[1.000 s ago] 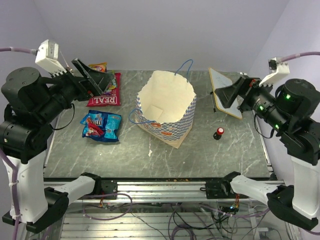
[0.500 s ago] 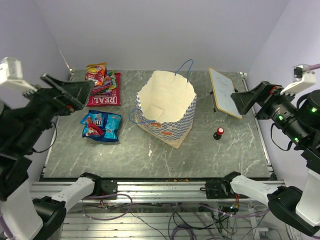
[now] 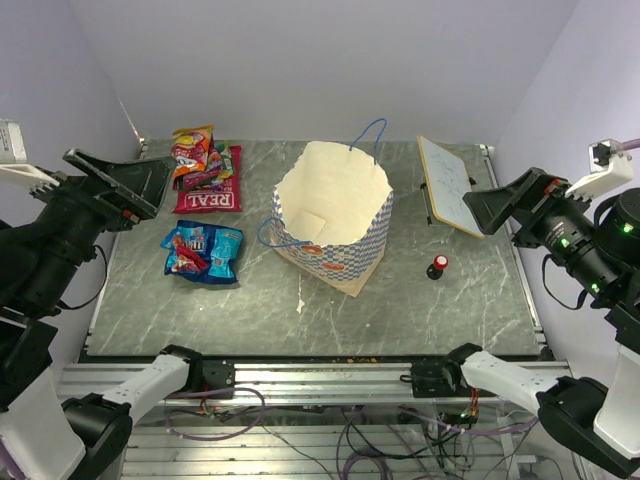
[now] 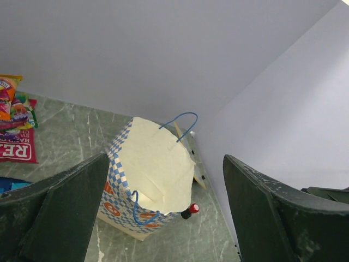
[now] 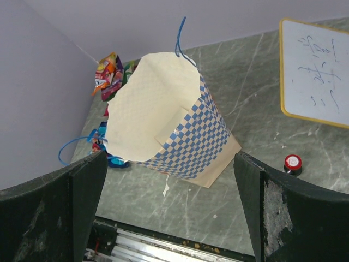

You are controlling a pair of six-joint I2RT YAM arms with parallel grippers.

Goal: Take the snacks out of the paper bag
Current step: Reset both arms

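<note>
Top view, bag: the paper bag (image 3: 352, 250) stands upright mid-frame on the grey table (image 3: 470, 300). It is blue-and-white checked outside and cream inside its open mouth, with a thin blue cord handle (image 3: 372, 130) arching over the far rim
Top view, snacks: all lie left of the bag and clear of it. The red "REAL" packet (image 3: 210, 198) is upper left, with the orange packet (image 3: 190, 143) and pink-purple candy bags (image 3: 210, 165) overlapping its far end; the blue candy bags (image 3: 203, 250) lie just below
Top view, grippers: the left gripper (image 3: 150, 185) is at the left edge and the right gripper (image 3: 485, 210) at the right edge, each spread wide and holding nothing
Top view, rest: a whiteboard (image 3: 448, 185) lies right of the bag, with a red-and-black knob (image 3: 438, 266) below it
Left wrist view: the bag sits lower centre between the parted fingers (image 4: 65, 207). The knob seems to touch its corner here, though the top view shows a gap. Only slivers of the packets show at the left edge
Right wrist view: looks deepest into the creased cream lining. The orange packet peeks past the rim upper left, with most other snacks hidden behind the bag
</note>
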